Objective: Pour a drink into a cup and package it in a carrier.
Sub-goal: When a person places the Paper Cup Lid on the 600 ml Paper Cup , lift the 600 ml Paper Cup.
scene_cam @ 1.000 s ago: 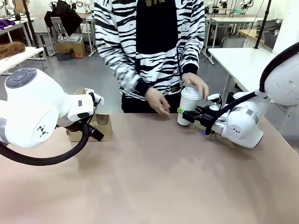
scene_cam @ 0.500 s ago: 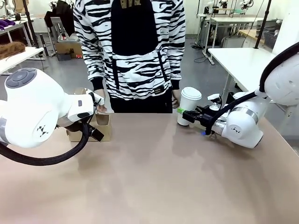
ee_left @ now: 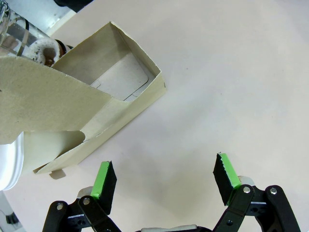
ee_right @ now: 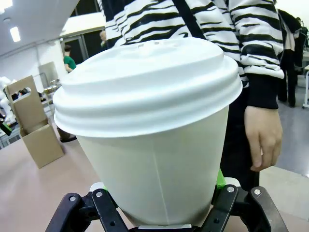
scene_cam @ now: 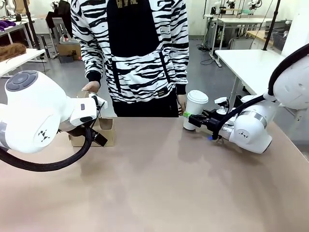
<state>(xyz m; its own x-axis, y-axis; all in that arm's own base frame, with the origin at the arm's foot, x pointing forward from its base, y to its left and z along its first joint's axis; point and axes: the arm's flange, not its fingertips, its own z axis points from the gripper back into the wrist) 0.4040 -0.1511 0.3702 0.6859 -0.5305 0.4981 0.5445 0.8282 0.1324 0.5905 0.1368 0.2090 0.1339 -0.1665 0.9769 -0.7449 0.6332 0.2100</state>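
White lidded cup (scene_cam: 196, 107) upright, clamped in my right gripper (scene_cam: 189, 117) at far right of table (scene_cam: 159, 188); carrier (scene_cam: 105, 131) lies well to its left (just beside my left gripper (ee_left: 163, 170), spread wide, empty).

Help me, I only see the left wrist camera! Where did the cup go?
Observer: The white lidded cup is at the far right of the table, clamped in the right arm's jaws.
Operator: Is the person holding it too?
Observer: No, the person's hand hangs beside it, apart.
Operator: Is anyone near my box?
Observer: Yes, the person's other hand hovers near the top of the carrier.
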